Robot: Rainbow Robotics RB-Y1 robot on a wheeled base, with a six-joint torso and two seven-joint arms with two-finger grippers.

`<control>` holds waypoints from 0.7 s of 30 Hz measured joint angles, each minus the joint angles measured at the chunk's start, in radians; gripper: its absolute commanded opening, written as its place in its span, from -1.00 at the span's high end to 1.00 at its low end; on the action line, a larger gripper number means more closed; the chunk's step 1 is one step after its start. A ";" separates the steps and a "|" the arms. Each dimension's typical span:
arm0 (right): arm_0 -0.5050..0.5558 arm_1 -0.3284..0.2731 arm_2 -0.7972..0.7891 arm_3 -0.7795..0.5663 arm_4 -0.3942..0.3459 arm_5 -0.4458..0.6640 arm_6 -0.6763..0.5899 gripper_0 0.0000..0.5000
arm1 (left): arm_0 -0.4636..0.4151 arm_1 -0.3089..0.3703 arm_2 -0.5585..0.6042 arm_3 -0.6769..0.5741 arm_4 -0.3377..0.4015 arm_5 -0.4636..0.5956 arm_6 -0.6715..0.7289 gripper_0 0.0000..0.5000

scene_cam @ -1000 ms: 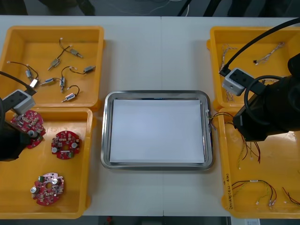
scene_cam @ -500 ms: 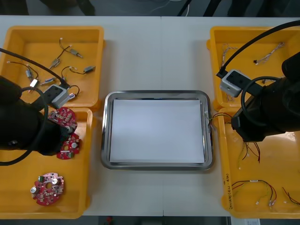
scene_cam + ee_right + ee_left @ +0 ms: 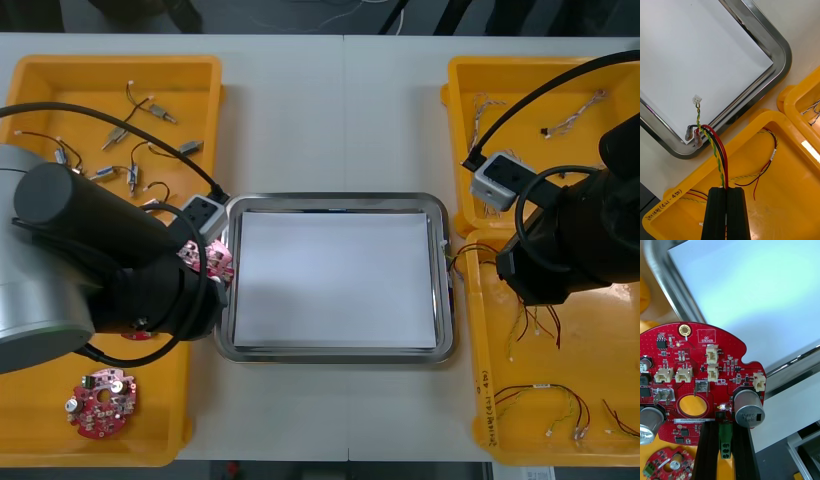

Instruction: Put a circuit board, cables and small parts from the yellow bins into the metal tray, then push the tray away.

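My left gripper is shut on the near edge of a round red circuit board. The board is held over the left rim of the metal tray, which is white inside. From the front, that board peeks out from under my left arm at the tray's left edge. My right gripper is shut on a red and yellow cable. The cable's white plug hangs over the tray's corner beside the bin.
The far left bin holds several small metal parts on black leads. A second circuit board lies in the near left bin. Cables lie in the far right bin and near right bin.
My left arm has swung right from the near left bin to the tray's left edge, carrying the circuit board. The right arm has hardly moved.
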 measured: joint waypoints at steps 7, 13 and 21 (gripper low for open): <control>-0.001 0.000 0.002 0.000 0.000 0.000 0.000 1.00 | -0.099 -0.079 -0.156 0.062 -0.087 0.000 0.109 1.00; -0.001 0.000 0.002 -0.001 0.000 0.000 0.000 1.00 | -0.172 -0.135 -0.277 0.142 -0.140 -0.007 0.296 1.00; -0.001 0.000 0.002 -0.001 0.000 0.000 0.000 1.00 | -0.197 -0.169 -0.362 0.228 -0.177 -0.073 0.315 1.00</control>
